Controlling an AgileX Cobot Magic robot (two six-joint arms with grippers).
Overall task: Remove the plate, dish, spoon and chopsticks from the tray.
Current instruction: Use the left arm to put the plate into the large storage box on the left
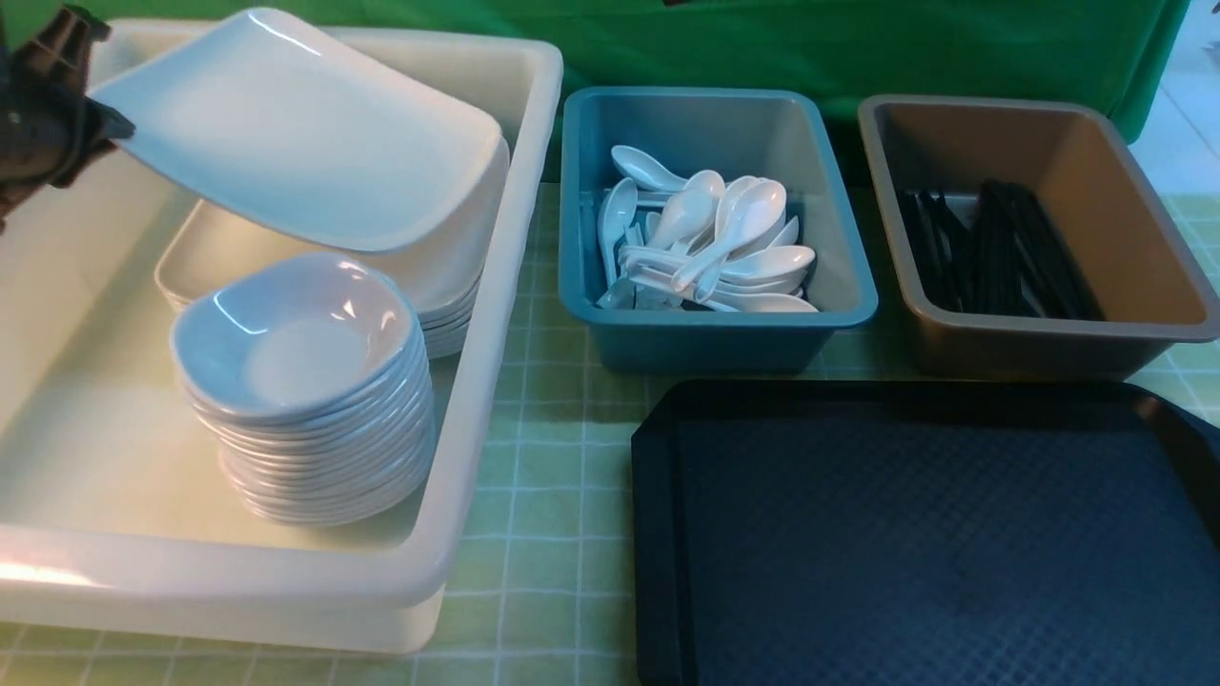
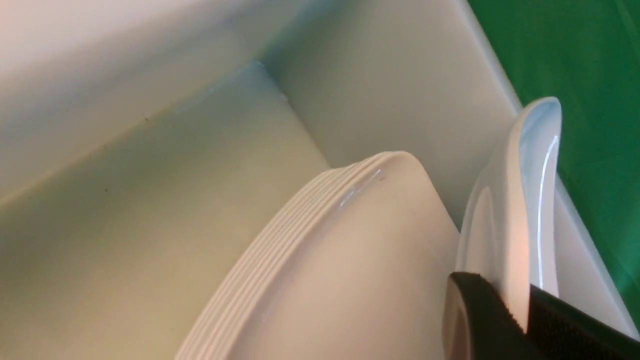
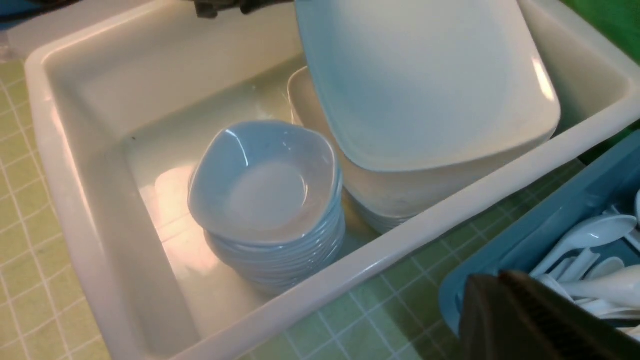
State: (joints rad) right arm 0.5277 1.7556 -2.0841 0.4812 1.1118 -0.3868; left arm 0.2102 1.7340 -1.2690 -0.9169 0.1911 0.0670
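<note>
The left claw (image 1: pixel 112 129), closed on the plate (image 1: pixel 305 133), grips its edge at nine o'clock; the plate extends toward three o'clock from the claw, tilted above the plate stack (image 1: pixel 214 243).

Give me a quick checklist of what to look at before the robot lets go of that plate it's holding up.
- Left pincer gripping the plate by its edge: ok
- Plate over the plate stack, inside the white tub: ok
- Plate lying level: not ok, it is tilted
- Plate fully settled on the stack: not ok, it is still held tilted above the stack
- Bowl stack upright: ok, though it leans slightly
- Visible part of the tray cleared: ok, no dish, spoon or chopsticks there
</note>
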